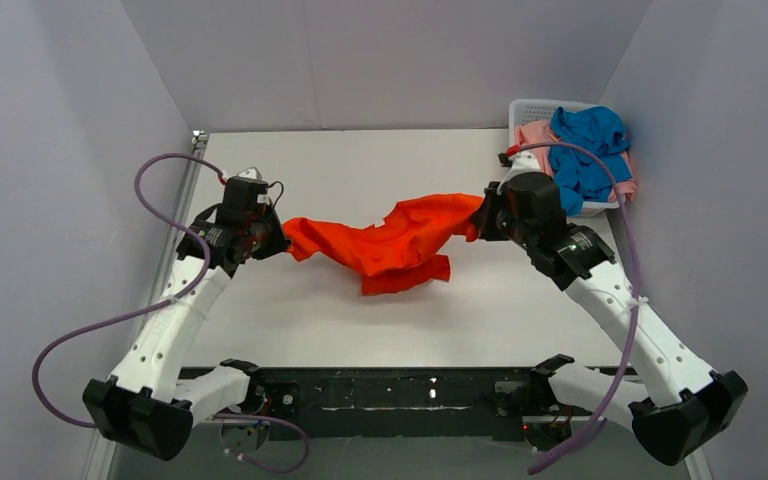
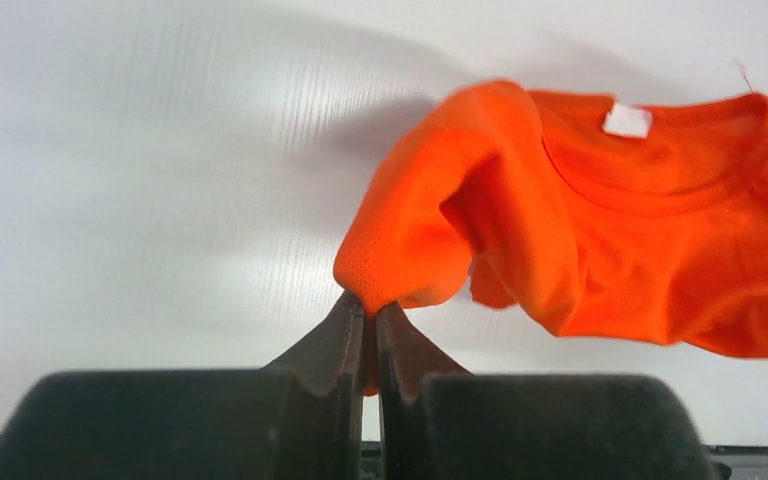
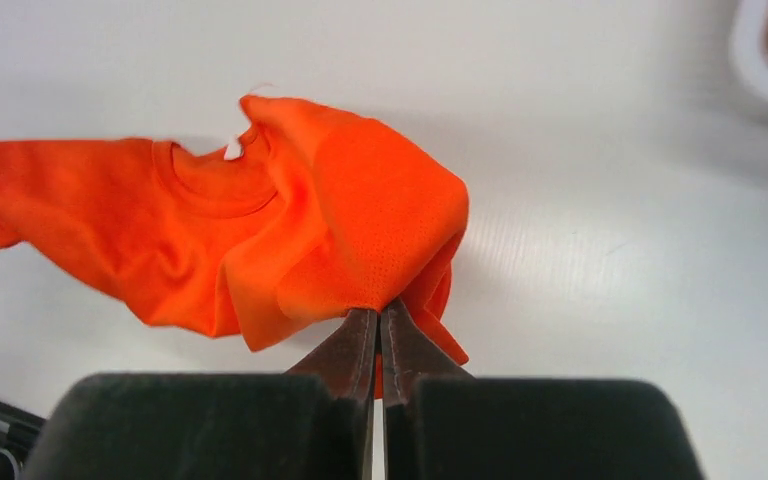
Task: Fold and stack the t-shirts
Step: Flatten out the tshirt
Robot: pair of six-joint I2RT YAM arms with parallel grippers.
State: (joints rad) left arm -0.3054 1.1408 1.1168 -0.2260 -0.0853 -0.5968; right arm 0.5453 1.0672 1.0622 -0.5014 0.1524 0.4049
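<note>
In the middle of the white table (image 1: 360,340), the orange-red t-shirt (image 1: 390,245) hangs bunched between the two arms, and its lower folds sag onto the surface. The left gripper (image 1: 272,240) is pinched tight on the cloth at the shirt's left end. The right gripper (image 1: 476,224) is clamped the same way on the right end. Both wrist views show the jaws closed with only a thin pinch of fabric between them. The collar, with its white label (image 2: 627,120), lies between the two holds, so the grips seem to sit near the shoulders or sleeves. The shirt is crumpled, not spread flat, and shows no fold.

At the far right corner, the blue t-shirt (image 1: 590,150) and the pale pink t-shirt (image 1: 534,134) lie heaped in the white basket (image 1: 526,106).

By this look the task is near its start. The first shirt is only gripped for spreading, nothing is folded, and no stack exists. All three folds and the stacking are left to do.
</note>
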